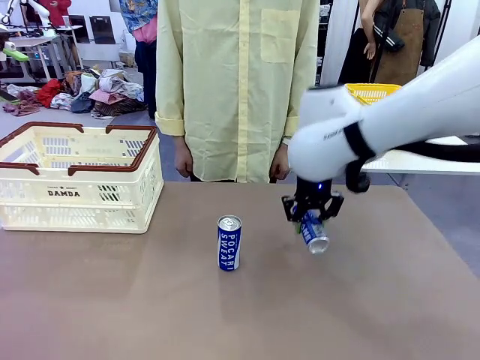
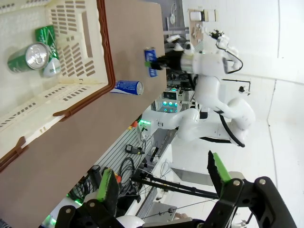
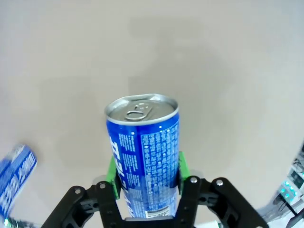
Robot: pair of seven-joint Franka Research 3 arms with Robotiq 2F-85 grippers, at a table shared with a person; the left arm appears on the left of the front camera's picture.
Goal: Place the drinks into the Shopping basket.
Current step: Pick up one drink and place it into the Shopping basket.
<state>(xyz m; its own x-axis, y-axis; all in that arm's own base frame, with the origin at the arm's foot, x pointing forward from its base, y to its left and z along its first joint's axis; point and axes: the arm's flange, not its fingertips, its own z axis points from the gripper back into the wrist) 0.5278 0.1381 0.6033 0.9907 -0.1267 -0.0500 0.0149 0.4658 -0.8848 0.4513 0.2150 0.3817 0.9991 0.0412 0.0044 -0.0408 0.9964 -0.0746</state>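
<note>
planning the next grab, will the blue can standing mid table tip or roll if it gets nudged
The standing blue can is tall and slim on a narrow base, so a push near its top would probably tip it. Once down, its round body would likely roll across the flat table. Its smooth wall looks stiff but maybe slippery.

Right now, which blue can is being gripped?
The blue can right of centre, tilted with its silver bottom pointing down, clamped in the right claw. The other blue can stands upright and free mid-table.
</note>
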